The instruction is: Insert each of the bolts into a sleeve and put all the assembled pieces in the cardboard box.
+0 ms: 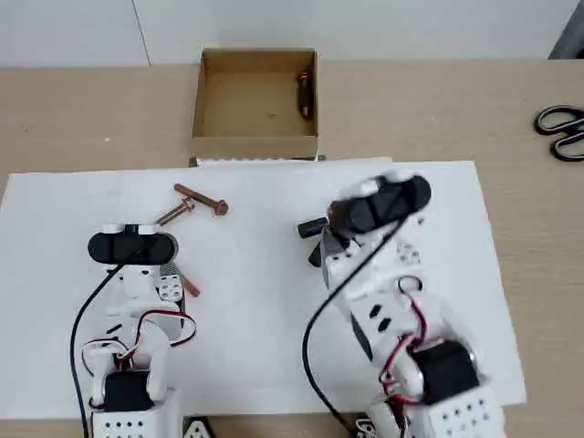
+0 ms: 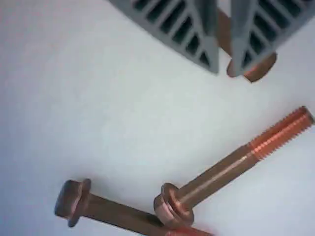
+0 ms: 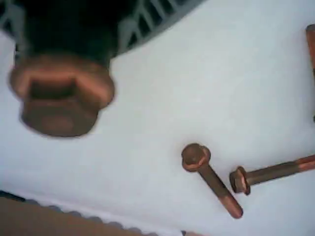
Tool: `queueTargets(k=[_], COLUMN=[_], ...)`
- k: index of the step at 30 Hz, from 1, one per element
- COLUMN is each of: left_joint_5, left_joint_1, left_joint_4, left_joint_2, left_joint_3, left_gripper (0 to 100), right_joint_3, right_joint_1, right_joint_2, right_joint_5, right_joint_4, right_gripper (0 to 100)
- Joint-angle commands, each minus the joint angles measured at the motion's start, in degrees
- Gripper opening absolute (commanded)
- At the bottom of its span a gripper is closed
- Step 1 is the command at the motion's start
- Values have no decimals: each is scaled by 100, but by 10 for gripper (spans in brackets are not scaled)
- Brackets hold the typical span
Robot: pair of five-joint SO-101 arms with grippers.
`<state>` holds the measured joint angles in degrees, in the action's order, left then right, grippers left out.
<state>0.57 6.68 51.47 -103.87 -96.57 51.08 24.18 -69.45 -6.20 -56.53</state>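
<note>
Copper-coloured metal bolts (image 1: 199,198) are partly done: one finished piece (image 1: 305,94) in its dark sleeve lies in the brown cardboard box (image 1: 246,100) at the far side of the wooden bench (image 1: 91,119), and my right hand (image 1: 319,233) is closed on a black sleeve (image 3: 64,29) with a bolt head (image 3: 61,93) poking out, near the box. My left hand (image 2: 225,69) is empty just above another bolt (image 2: 253,69) on the white paper sheet (image 1: 265,301), and two loose bolts (image 2: 216,174) lie touching just ahead, with no sleeves on them. Black-handled scissors (image 1: 561,132) lie well aside, out of the way.

Bolt head (image 3: 61,96) blurred (very close), second bolt (image 2: 113,214) cropped
</note>
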Motion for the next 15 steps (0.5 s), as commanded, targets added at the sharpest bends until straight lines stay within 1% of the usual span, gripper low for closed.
queueTargets(k=[1,7,15], left_joint_5=[-18,-9,9], left_joint_1=[9,9,18], left_joint_4=[26,26,26], left_joint_2=[-35,-35,-35], left_joint_3=[48,48,48], left_gripper=[6,6,6], right_joint_3=[-949,-1556,-2875], right_joint_1=[-119,-637,-655], right_joint_2=[1024,2536,4558], right_joint_5=[-79,-79,-26], right_joint_4=[312,1156,2264], right_gripper=[2,2,2])
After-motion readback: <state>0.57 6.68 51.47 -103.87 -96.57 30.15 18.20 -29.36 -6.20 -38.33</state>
